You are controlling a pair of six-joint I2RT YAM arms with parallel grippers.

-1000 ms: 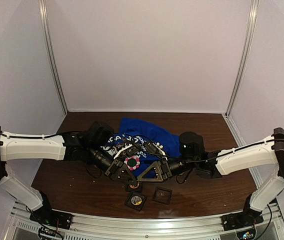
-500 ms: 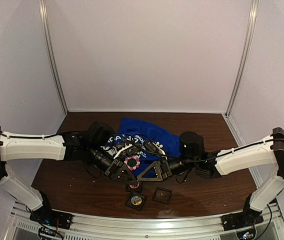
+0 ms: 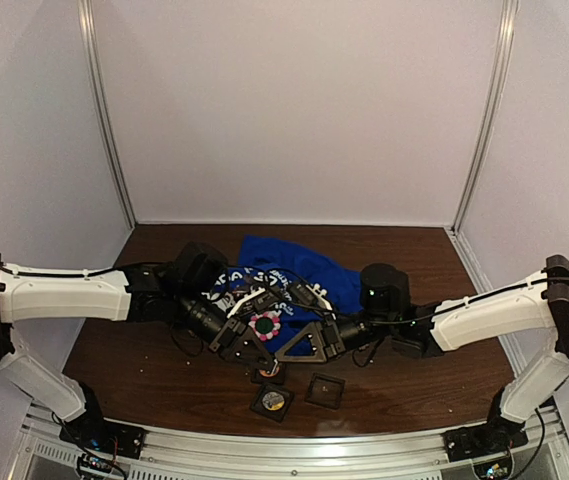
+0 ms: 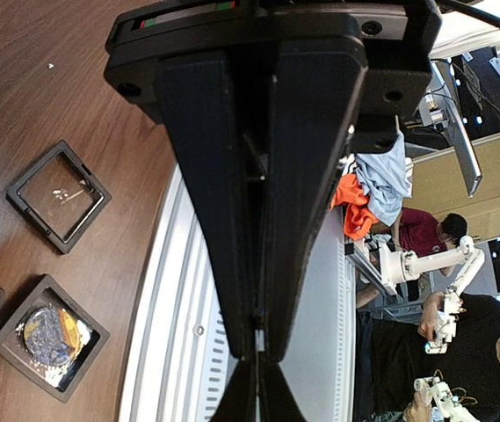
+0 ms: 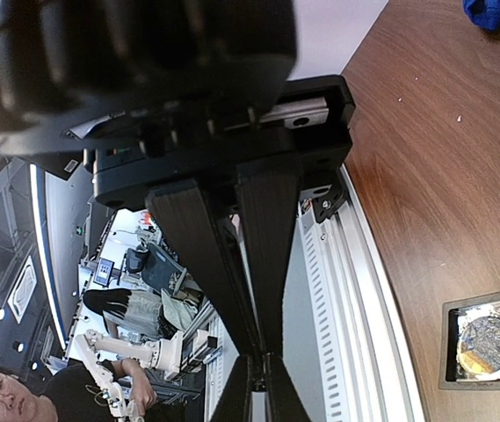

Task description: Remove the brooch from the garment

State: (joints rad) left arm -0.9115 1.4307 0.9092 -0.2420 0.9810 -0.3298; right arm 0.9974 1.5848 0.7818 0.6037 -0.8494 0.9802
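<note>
The royal-blue T-shirt (image 3: 299, 262) with white lettering lies crumpled at the middle of the table. A round pink, white and green brooch (image 3: 265, 322) sits at its near edge, between the two grippers. My left gripper (image 3: 256, 355) comes in from the left and is shut, tips just in front of the brooch. My right gripper (image 3: 284, 354) comes in from the right and is also shut. In the left wrist view the fingers (image 4: 258, 352) press together with nothing seen between them. In the right wrist view the fingers (image 5: 263, 360) are likewise together. The brooch is hidden in both wrist views.
Three small black square boxes lie near the front edge: one with an orange item (image 3: 269, 373), one with a gold and blue piece (image 3: 272, 401) (image 4: 49, 349) (image 5: 485, 338), one without contents (image 3: 325, 389) (image 4: 58, 195). The metal rail (image 3: 284, 448) runs along the near edge.
</note>
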